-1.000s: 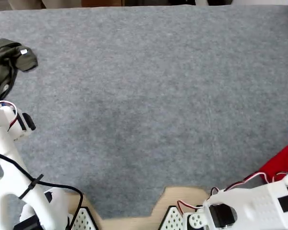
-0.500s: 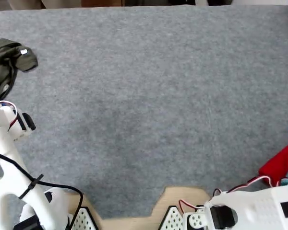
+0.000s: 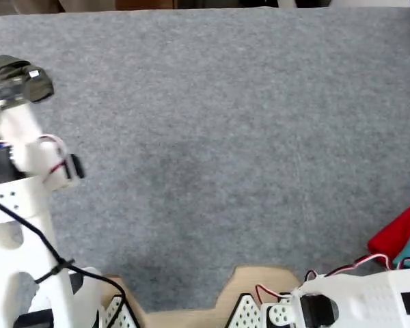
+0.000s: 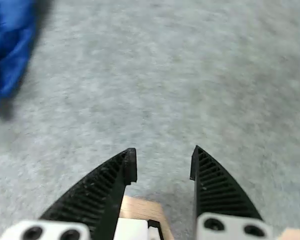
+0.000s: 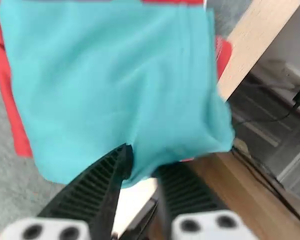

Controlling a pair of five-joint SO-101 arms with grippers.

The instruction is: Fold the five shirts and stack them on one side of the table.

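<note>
Left tool (image 4: pixel 162 162) is released, jaws apart, hanging well above bare grey felt on the bench (image 3: pixel 225 137). Blue shirt (image 4: pixel 7 45) lies bunched on the bench nearby. Right tool (image 5: pixel 142 167) is opening, letting go of the hem of the teal shirt (image 5: pixel 115 85), right at the bench's near right edge. Teal shirt lies over the red shirt (image 5: pixel 7 100), partly past the wooden bench edge. Olive shirt (image 3: pixel 20 78) sits crumpled at the bench's left edge, toward the far side.
</note>
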